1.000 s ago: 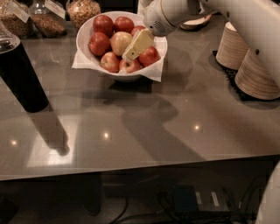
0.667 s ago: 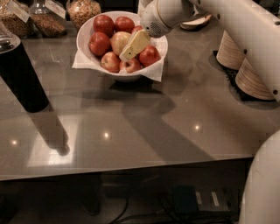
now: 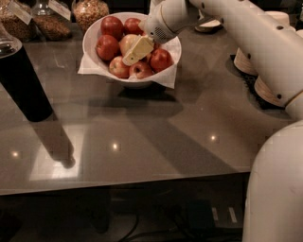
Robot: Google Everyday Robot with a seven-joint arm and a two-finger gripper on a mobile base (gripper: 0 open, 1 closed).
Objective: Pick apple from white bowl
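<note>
The large white bowl stands at the back of the grey table, lined with a white napkin whose corners hang over the rim. It holds several red apples and one paler apple. My gripper, with cream-coloured tips, reaches down from the upper right into the middle of the bowl, right against the pale apple and above the front apples. My white arm crosses the upper right.
A tall black cylinder stands at the left. Glass jars of grain stand behind the bowl. Stacks of cream disposable bowls are at the right edge. My white base fills the lower right corner.
My gripper has moved slightly left and deeper among the apples. More of my arm and base shows at the right. The bowl and apples have not shifted.
</note>
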